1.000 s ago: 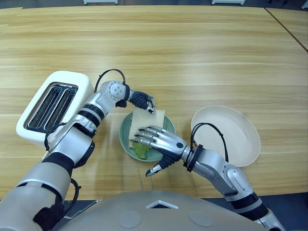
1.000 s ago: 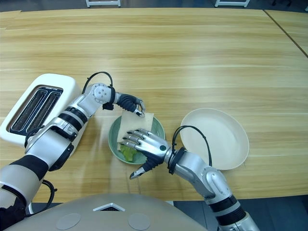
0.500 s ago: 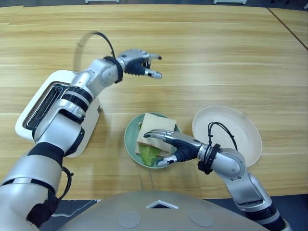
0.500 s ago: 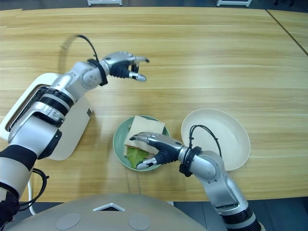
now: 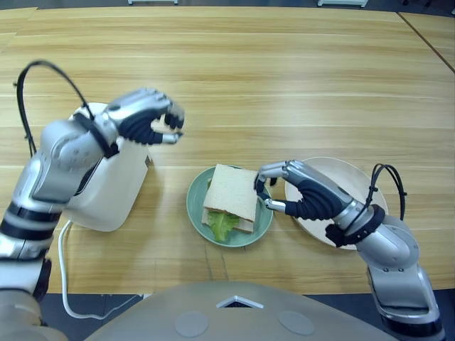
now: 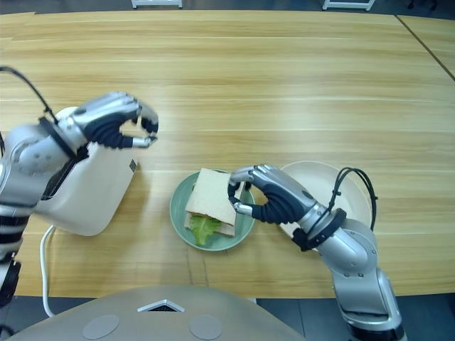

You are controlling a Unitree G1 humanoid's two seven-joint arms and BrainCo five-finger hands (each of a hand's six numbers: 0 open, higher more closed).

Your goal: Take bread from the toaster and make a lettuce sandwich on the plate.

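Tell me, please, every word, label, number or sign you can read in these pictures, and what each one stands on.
Small dark mark on the side of the white toaster: too small to read.
No other text shows on the green round plate, the sandwich, the cream round bowl or the wooden table.

Light plank-grained wooden surface (image 5: 298, 85) spreads well beyond the right robot hand (image 5: 302, 197); dark floor (image 6: 249, 3) borders its far edge.
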